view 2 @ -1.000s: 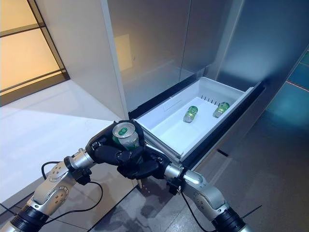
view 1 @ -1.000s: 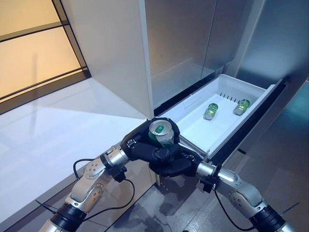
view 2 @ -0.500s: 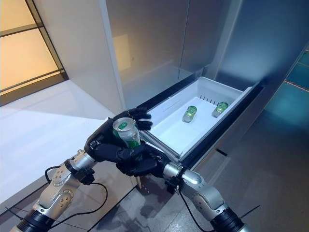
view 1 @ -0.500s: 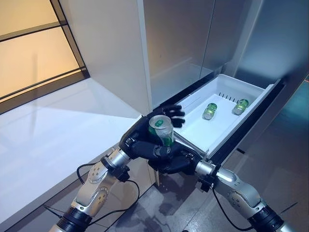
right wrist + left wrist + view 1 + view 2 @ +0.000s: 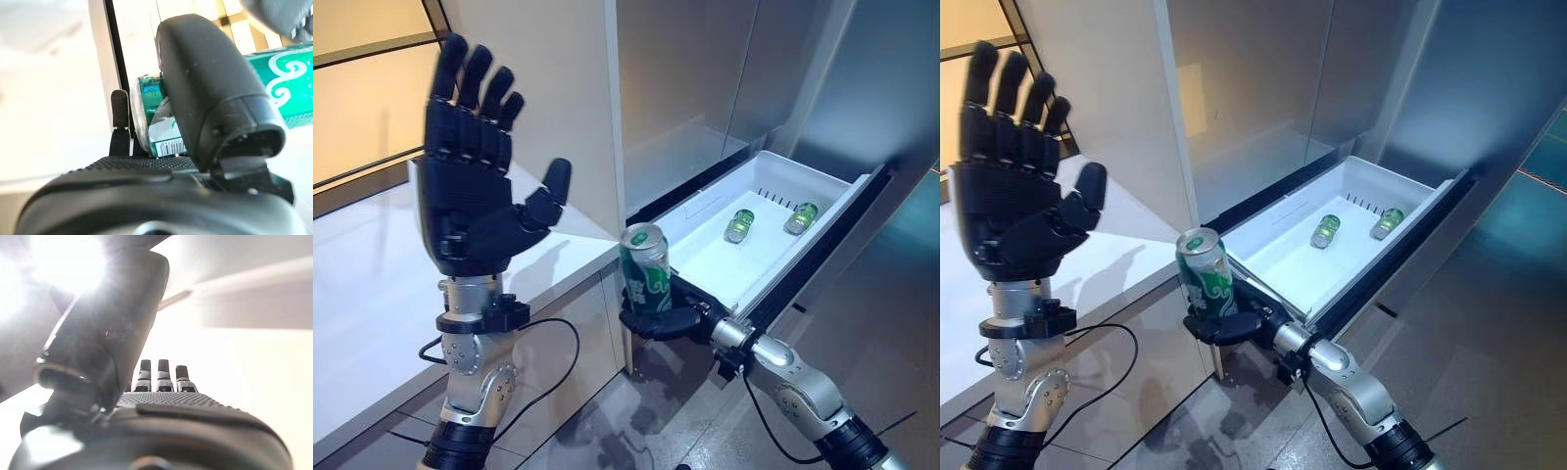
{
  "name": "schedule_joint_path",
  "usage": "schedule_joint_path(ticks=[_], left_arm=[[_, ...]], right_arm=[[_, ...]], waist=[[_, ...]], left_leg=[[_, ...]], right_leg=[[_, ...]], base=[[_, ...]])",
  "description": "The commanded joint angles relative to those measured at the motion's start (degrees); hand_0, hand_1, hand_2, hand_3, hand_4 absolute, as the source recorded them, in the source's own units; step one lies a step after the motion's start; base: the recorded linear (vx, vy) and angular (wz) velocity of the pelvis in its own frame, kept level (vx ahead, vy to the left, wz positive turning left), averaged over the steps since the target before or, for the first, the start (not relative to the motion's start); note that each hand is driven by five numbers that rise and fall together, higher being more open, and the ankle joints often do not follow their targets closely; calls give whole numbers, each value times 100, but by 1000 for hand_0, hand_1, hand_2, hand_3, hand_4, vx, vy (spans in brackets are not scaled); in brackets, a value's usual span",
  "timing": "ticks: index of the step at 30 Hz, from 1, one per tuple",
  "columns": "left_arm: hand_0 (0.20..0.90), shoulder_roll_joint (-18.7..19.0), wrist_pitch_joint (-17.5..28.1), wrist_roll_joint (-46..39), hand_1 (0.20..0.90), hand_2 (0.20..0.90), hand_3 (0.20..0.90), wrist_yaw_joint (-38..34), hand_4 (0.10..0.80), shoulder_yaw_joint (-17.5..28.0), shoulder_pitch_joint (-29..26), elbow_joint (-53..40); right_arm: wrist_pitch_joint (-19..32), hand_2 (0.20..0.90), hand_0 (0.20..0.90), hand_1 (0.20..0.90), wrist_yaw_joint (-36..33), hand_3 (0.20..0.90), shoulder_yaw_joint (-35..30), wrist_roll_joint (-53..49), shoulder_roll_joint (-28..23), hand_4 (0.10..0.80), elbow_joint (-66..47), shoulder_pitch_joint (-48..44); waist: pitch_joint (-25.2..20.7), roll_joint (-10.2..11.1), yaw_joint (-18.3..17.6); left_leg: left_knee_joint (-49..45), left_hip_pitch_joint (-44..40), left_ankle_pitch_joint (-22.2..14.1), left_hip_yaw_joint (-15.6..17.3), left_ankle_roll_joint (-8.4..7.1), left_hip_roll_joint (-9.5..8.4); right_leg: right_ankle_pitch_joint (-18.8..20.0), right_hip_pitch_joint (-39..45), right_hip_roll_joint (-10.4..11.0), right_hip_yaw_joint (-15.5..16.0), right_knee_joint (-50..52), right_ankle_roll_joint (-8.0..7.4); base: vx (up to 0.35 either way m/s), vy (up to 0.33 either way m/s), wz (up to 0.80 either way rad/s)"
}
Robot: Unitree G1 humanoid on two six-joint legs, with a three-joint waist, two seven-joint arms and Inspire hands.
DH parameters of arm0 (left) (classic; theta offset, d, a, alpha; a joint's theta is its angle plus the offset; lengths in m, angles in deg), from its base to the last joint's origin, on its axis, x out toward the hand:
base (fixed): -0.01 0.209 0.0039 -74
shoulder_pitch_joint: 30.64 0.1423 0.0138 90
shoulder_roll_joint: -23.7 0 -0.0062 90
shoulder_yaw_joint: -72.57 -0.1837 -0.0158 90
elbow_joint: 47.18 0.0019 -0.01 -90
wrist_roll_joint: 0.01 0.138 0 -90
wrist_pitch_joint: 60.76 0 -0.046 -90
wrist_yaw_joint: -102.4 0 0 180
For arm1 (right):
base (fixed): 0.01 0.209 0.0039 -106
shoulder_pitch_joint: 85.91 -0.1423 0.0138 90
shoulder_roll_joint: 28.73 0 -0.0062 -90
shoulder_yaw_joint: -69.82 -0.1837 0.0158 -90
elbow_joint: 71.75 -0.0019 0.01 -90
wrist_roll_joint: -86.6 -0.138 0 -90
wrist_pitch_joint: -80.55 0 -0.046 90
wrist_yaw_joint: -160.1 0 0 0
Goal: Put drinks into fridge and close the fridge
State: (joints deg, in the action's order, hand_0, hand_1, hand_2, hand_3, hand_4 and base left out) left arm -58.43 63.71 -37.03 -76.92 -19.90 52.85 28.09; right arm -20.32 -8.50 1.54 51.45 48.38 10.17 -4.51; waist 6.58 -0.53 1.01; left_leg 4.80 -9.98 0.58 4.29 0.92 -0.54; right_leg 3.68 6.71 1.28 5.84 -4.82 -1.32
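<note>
A green drink can (image 5: 645,269) stands upright in my right hand (image 5: 668,318), whose fingers and thumb curl round its lower half; the right wrist view shows the can (image 5: 274,93) behind the thumb. It is held just outside the near left corner of the fridge's open white drawer (image 5: 705,272). Two more green cans (image 5: 740,225) (image 5: 803,216) lie on their sides at the drawer's far end. My left hand (image 5: 475,186) is raised high at the left, palm toward me, fingers straight and spread, holding nothing.
The tall grey fridge front (image 5: 675,88) rises behind the drawer. A white counter (image 5: 382,255) runs along the left, below a lit amber window (image 5: 362,98). Dark tiled floor (image 5: 881,323) lies to the right of the drawer.
My left hand let go of the can and rose up to the left, opening wide. The can now stays in my right hand alone, held a little higher beside the drawer.
</note>
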Motion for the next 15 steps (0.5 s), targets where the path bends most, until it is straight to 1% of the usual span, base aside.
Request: schedule_joint_path(ticks=[1,3,5,7,8,9,10,11,12,14,15], left_arm=[[900,227,-290,349,900,900,900,-20,800,-139,-516,99],[900,231,-566,370,900,900,900,21,800,-213,-520,236],[900,225,-960,255,900,900,900,191,800,-310,-505,413],[900,202,-1296,48,900,900,900,447,800,-420,-472,561],[900,189,-1505,-18,900,900,900,609,800,-520,-451,689],[900,169,-1650,-156,900,900,900,755,800,-620,-426,802],[900,136,-1894,-290,900,900,900,1002,800,-729,-382,952],[900,131,-1958,-330,900,900,900,1104,800,-782,-360,1034],[900,123,-2008,-423,900,900,900,1249,800,-861,-327,1150],[900,132,-2336,-776,900,900,900,1750,800,-1056,-216,1350],[900,152,-2487,-1034,900,900,900,2063,800,-1149,-139,1433]], right_arm=[[1140,300,300,300,-556,200,-949,133,451,100,-905,-1133],[1288,300,300,300,-860,200,-1057,361,390,100,-767,-1304],[1352,300,300,300,-1198,200,-1184,634,300,100,-544,-1536],[1336,300,300,300,-1493,200,-1268,733,186,100,-286,-1769],[1330,300,300,300,-1714,200,-1316,939,114,100,-58,-1952],[1291,300,300,300,-1887,200,-1340,969,9,100,151,-2118],[1265,300,300,300,-2116,200,-1368,1023,-82,100,462,-2326],[1258,300,300,300,-2182,200,-1391,1095,-133,100,608,-2407],[1224,300,300,300,-2243,200,-1418,1051,-300,100,847,-2568],[1112,300,300,300,-2493,200,-1466,1058,-703,100,1480,-2940],[1172,300,300,300,-2533,200,-1500,994,-967,100,1952,-3155]], waist=[[-329,144,-56],[-316,143,-31],[-302,146,8],[-290,150,47],[-273,152,79],[-261,152,101],[-248,155,136],[-240,157,151],[-224,154,177],[-202,147,263],[-184,137,314]], left_leg=[[-245,62,-409,-175,79,-248],[-257,48,-424,-195,81,-255],[-286,52,-444,-218,85,-264],[-312,60,-461,-241,86,-271],[-332,59,-478,-254,86,-273],[-337,57,-481,-263,87,-276],[-350,59,-488,-274,86,-275],[-358,59,-496,-279,84,-276],[-363,59,-500,-289,83,-278],[-379,64,-502,-306,70,-277],[-395,71,-508,-315,63,-272]], right_leg=[[-632,28,-73,-122,479,-176],[-639,50,-75,-96,485,-172],[-649,66,-72,-65,495,-167],[-660,75,-67,-37,507,-161],[-666,89,-60,-3,512,-158],[-664,98,-55,22,512,-154],[-667,104,-51,50,521,-148],[-669,108,-48,65,523,-148],[-668,117,-40,94,523,-146],[-675,138,-28,153,530,-137],[-685,148,-17,195,541,-136]], base=[[0,0,0],[0,0,0],[0,0,0],[0,0,0],[37,-14,1],[53,-17,2],[50,-14,3],[51,-15,5],[63,-12,8],[87,-8,21],[84,-7,24]])
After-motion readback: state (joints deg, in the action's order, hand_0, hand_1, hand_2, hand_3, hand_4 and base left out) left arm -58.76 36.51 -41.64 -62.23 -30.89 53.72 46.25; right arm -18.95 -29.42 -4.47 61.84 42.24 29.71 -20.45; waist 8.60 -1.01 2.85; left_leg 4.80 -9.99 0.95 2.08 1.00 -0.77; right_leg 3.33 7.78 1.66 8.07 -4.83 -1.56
